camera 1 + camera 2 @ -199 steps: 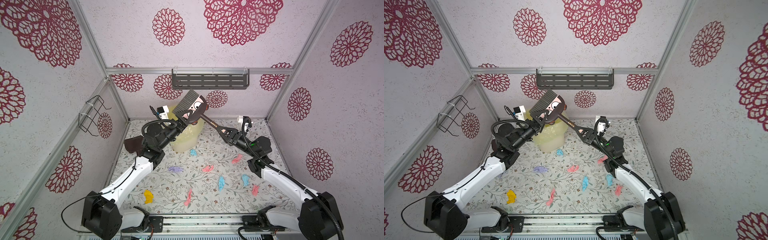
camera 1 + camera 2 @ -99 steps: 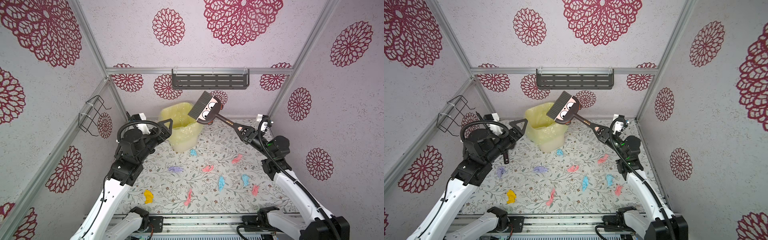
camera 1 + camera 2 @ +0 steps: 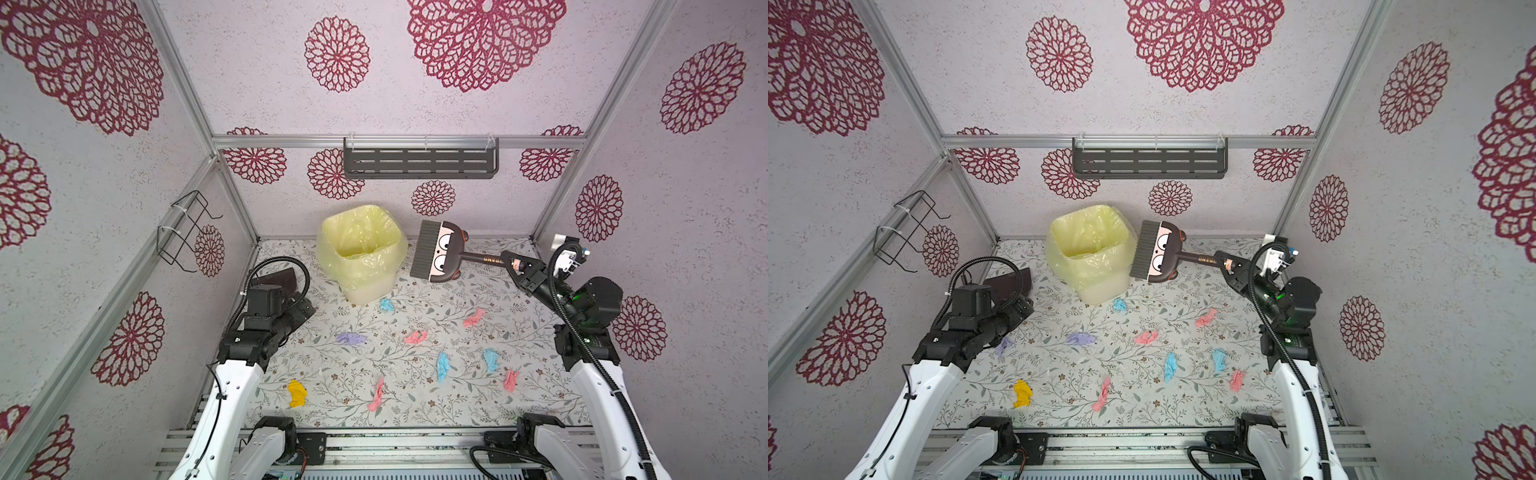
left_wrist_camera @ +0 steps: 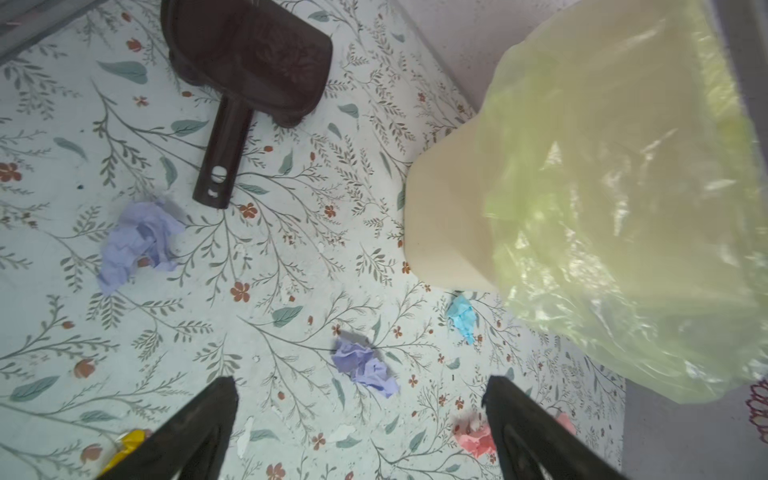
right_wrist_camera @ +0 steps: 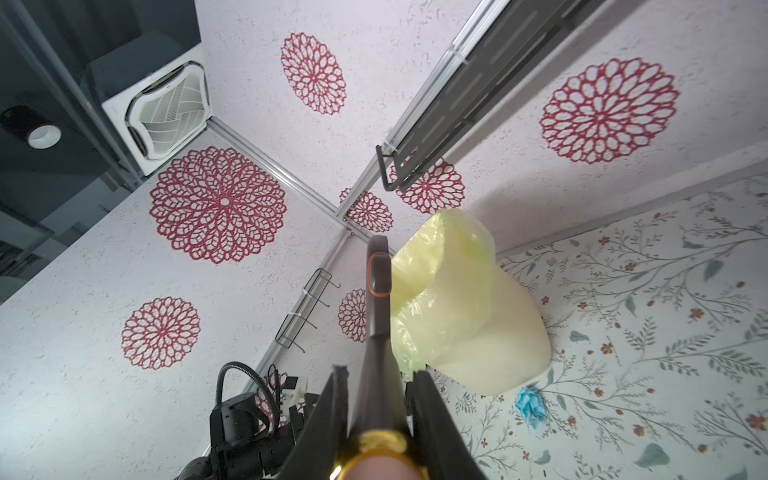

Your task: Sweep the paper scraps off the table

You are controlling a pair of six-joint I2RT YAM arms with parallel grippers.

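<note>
We see right gripper (image 5: 379, 376) jaws clamped on brush (image 3: 438, 257) handle, brush head just beside bin (image 3: 361, 253); left gripper (image 4: 359, 380) jaws wide, empty; paper scraps (image 3: 415, 337) scattered on desk (image 3: 332, 365) in front of bin.

- The left arm (image 3: 232, 374) hides most of the dustpan (image 3: 281, 277).
- Our left wrist view cuts off the bin (image 4: 602, 187).
- We see half the yellow scrap (image 4: 129, 442) behind a finger (image 4: 195, 432).
</note>
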